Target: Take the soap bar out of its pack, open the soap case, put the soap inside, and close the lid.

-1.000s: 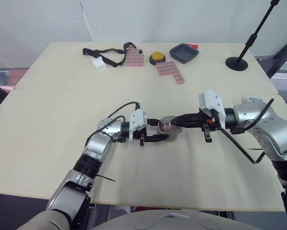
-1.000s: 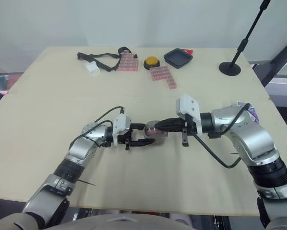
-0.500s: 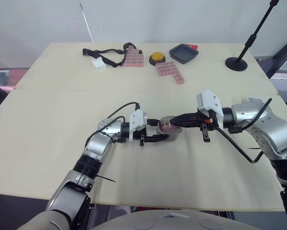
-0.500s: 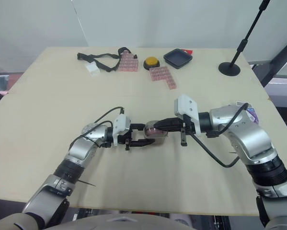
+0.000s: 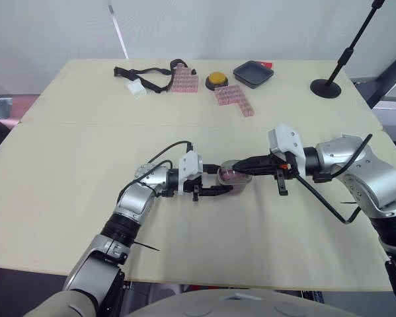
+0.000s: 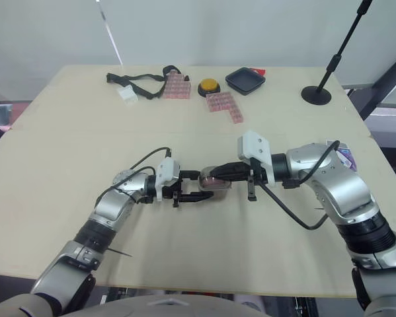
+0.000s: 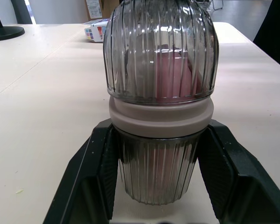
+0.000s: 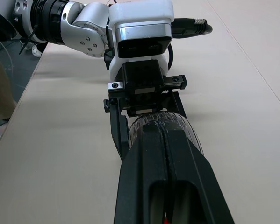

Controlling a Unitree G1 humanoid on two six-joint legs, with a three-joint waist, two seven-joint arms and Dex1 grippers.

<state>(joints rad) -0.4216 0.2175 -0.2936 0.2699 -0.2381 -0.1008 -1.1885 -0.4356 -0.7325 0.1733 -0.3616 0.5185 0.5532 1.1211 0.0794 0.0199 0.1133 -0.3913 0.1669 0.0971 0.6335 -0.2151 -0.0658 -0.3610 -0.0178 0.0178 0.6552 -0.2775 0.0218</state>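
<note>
Soap case [image 7: 161, 93], apparently closed over pink soap [image 7: 175, 77], sits between left fingers [image 7: 95, 182].

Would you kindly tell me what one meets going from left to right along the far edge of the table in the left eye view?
White block → pink block sheet → yellow button → dark tray → round stand base.

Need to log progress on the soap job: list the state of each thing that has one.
soap case: closed, lid down.
soap bar: inside the case.
left end effector: shut on soap case.
right end effector: shut, resting on the lid.
</note>
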